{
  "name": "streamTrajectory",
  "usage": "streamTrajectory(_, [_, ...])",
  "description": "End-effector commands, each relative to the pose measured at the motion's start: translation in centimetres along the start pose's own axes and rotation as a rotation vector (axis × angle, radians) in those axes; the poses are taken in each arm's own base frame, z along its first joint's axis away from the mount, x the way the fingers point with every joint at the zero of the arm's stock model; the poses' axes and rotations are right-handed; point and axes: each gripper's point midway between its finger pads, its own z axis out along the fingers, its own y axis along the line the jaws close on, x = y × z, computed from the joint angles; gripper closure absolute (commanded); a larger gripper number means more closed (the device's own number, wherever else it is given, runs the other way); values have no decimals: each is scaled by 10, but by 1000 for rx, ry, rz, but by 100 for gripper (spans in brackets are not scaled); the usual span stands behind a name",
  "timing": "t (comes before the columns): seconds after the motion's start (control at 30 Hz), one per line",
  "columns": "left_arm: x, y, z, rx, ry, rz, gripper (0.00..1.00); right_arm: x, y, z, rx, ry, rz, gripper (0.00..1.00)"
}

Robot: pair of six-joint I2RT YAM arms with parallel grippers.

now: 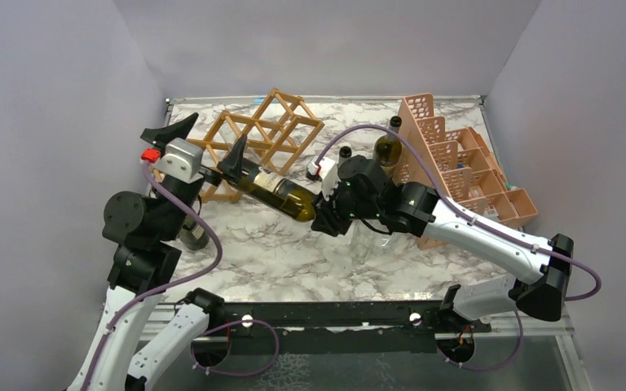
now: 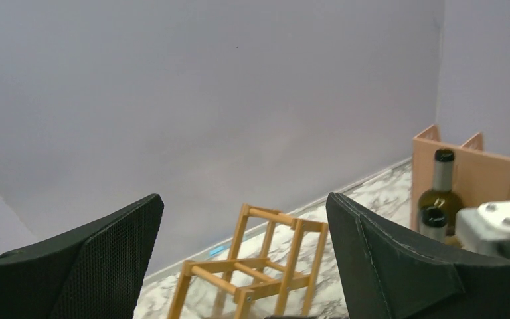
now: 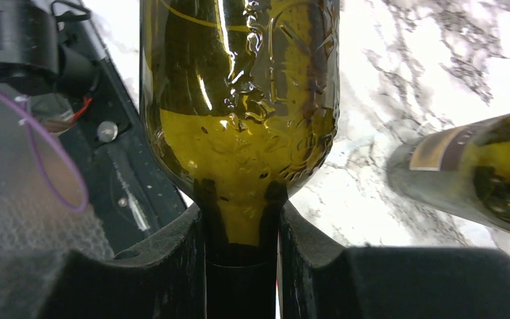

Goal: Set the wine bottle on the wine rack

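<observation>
The dark olive-green glass wine bottle [image 1: 277,189] hangs nearly level above the marbled tabletop [image 1: 293,261], left of centre. Its base points toward 10 o'clock, just at the near edge of the light-brown wooden lattice rack [image 1: 271,129], which stands at 11 o'clock. The right gripper [image 1: 323,213] is clamped tight on the bottle neck, with a pad against the glass on each side. The left gripper [image 1: 202,147] is spread fully and holds nothing; one finger lies beside the bottle base, and contact cannot be determined. The step in hand appears to be insertion into a cell. Align the bottle axis with one open square cell and advance base first in a straight line. Avoid the sticks, as the light rack may slide. Withdraw the left arm toward 9 o'clock first. Release only when the body rests on the rails.
</observation>
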Motion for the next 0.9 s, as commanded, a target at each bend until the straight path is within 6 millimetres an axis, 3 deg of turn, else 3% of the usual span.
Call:
streamTrajectory(0.0, [-10,-12,7,22,19,-258,1,-39,36,-6,-175,-149,-24,99])
streamTrajectory(0.17, [-7,-25,12,82,60,-336,1,-27,48,10,-207,-119,1,99])
streamTrajectory(0.3, [0,-23,15,56,84,-359,1,-17,54,26,-197,-98,36,99])
streamTrajectory(0.57, [-1,-18,15,31,91,-350,1,-2,44,70,-65,-62,162,99])
streamTrajectory(0.87, [-2,-15,15,21,117,-339,1,-3,52,109,-22,-92,278,99])
